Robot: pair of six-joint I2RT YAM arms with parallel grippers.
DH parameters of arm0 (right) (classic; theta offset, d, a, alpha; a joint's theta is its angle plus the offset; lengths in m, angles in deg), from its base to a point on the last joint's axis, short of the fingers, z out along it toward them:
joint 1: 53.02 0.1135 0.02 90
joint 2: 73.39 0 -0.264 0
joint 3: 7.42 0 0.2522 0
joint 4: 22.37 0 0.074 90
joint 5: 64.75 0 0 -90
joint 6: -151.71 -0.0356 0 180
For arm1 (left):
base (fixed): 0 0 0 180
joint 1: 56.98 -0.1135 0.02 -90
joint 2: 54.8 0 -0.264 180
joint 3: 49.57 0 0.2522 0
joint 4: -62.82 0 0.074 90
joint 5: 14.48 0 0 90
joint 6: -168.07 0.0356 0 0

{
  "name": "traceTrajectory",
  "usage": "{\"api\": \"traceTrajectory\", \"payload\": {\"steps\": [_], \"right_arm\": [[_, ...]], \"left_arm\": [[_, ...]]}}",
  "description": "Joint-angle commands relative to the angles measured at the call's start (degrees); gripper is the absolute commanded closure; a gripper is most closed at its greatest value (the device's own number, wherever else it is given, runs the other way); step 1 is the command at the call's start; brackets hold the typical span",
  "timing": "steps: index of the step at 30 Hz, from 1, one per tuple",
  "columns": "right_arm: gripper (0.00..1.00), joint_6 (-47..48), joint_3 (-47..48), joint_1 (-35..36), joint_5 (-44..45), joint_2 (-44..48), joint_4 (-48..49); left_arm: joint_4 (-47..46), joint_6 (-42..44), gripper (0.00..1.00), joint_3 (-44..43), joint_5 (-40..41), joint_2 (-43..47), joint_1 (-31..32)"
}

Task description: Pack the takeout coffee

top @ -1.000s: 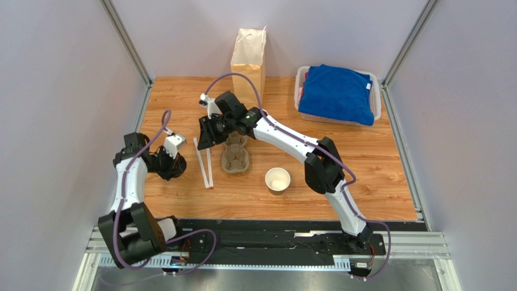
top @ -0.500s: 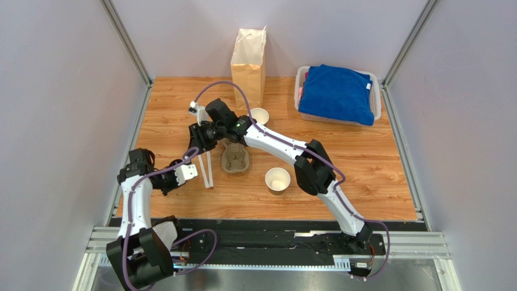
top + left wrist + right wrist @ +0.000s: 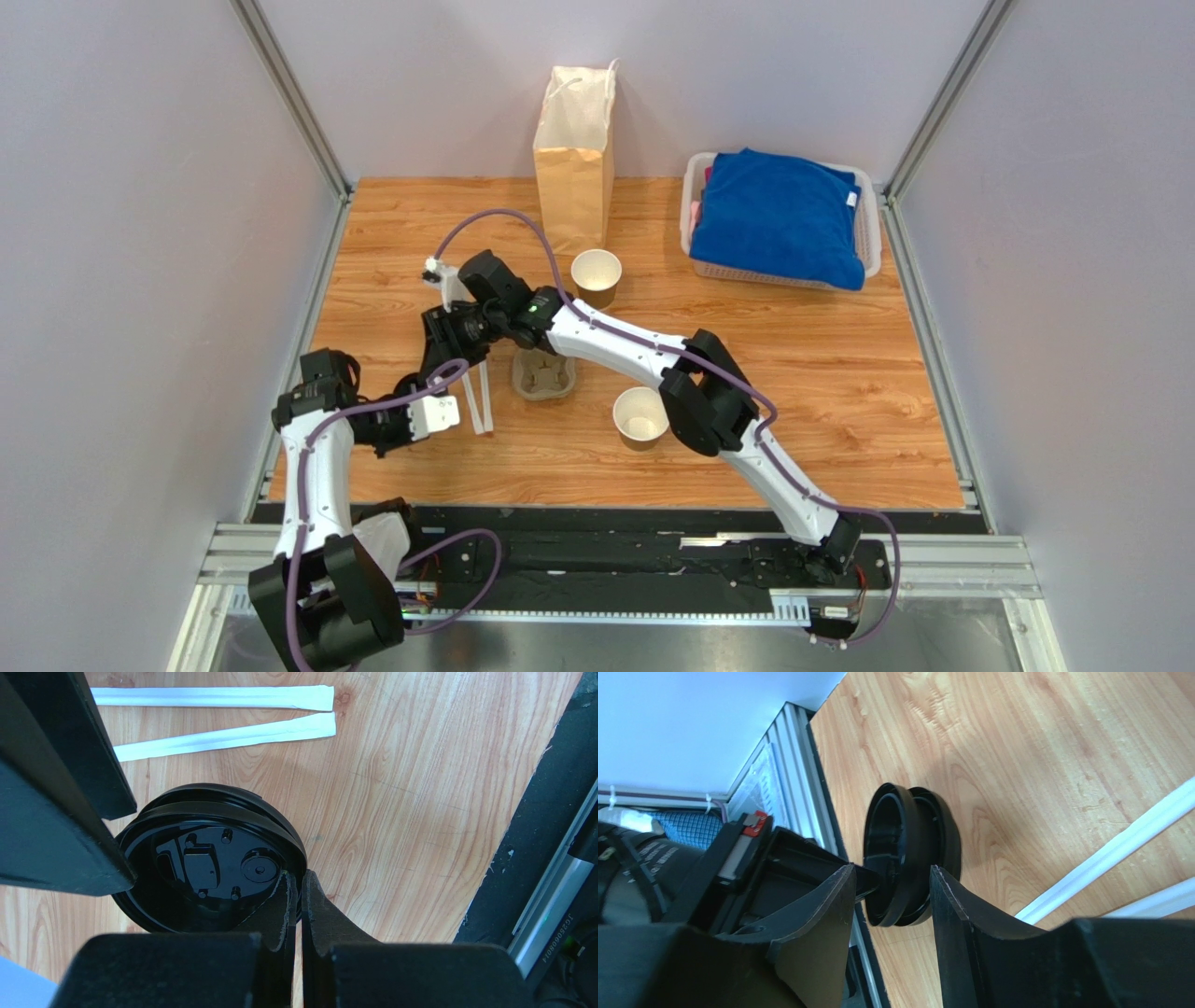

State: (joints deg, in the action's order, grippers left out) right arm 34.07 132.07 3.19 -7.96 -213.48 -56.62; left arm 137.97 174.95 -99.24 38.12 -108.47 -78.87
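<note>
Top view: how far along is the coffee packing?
Nothing packed yet: the near cup and far cup stand lidless on the table. In hand: the left gripper pinches the black lids; the right gripper's jaws stand open by them. Left: lidding, then carrier and bag.

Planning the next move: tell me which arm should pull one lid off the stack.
Right, probably. The right gripper points at the lids, fingers apart; the left gripper is shut on their rim.

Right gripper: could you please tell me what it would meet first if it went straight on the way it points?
Most likely the black lids, seemingly two nested, pinched at the rim by the left gripper, just ahead of the right gripper; depth is unclear.
</note>
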Motion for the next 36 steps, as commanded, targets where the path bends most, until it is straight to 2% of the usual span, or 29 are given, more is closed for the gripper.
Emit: {"api": "traceTrajectory", "payload": {"steps": [1, 15, 20, 24, 30, 34, 36], "right_arm": [[0.52, -0.2, 2.1, 0.2, 1.6, -1.0, 2.8], [0.64, -3.1, -0.3, 1.0, -2.5, -1.3, 5.1], [0.64, -2.7, -0.8, 1.0, -1.3, -1.6, 4.8], [0.57, -1.7, -0.8, 1.0, 0.7, -1.6, 3.4], [0.54, -1.3, -1.3, 1.0, 2.1, -1.3, 2.8], [0.53, -1.2, -1.5, 1.0, 1.9, -1.1, 2.5], [0.58, -1.2, -1.8, 1.0, 1.4, -0.9, 2.6]], "left_arm": [[1.3, 3.2, 1.0, 0.0, -2.8, 0.4, -0.3], [-0.8, 0.4, 1.0, -1.6, -4.1, -2.5, -0.3], [-1.1, 0.3, 1.0, -1.6, -4.1, -2.2, -0.3], [-0.6, 0.9, 1.0, -1.4, -3.9, -1.9, -0.3], [-0.5, 1.1, 1.0, -0.9, -3.9, -1.1, -0.3], [-0.7, 0.5, 1.0, -1.1, -4.0, -1.4, -0.3], [-0.9, 0.2, 1.0, -1.1, -4.2, -1.5, -0.3]]}}
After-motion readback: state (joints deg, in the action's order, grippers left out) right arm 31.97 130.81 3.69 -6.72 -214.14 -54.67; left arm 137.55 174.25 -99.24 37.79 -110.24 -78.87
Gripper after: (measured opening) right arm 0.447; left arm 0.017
